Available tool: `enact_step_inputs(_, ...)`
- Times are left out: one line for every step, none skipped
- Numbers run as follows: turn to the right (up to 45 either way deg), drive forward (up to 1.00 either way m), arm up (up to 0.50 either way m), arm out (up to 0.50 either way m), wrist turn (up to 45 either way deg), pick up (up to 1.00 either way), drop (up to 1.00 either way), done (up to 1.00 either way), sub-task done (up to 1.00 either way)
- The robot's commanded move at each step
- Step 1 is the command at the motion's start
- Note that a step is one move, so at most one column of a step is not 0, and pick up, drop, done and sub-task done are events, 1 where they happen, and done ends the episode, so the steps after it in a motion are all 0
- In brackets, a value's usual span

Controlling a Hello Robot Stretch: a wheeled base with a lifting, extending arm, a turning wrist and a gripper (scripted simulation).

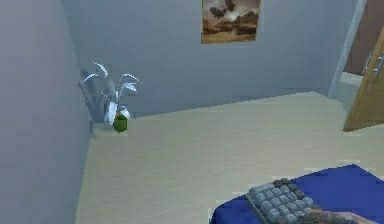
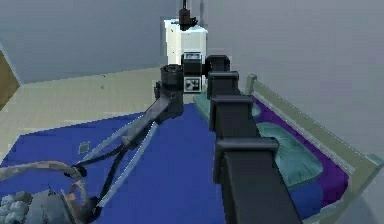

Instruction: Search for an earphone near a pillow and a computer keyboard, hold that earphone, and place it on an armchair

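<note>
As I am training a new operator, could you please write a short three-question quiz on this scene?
1. What hangs on the wall in the forward view? A: a picture; B: a clock; C: a mirror.
2. True or false: the keyboard is grey and the bedspread is blue.
3. Does the end effector hold anything?
Key: 1 A. 2 True. 3 Cannot tell: things overlap with it in the view.
</note>
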Motion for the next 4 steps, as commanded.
enact_step_inputs(0.0, 0.0, 0.0, -0.24, 0.0, 0.0, 0.0, 0.0, 0.0)
enact_step_inputs(-45.0, 0.0, 0.0, 0.0, 0.0, 0.0, 0.0, 0.0, 0.0)
enact_step_inputs(-45.0, 0.0, 0.0, 0.0, 0.0, 0.0, 0.0, 0.0, 0.0)
enact_step_inputs(-18.0, 0.0, 0.0, 0.0, 0.0, 0.0, 0.0, 0.0, 0.0)
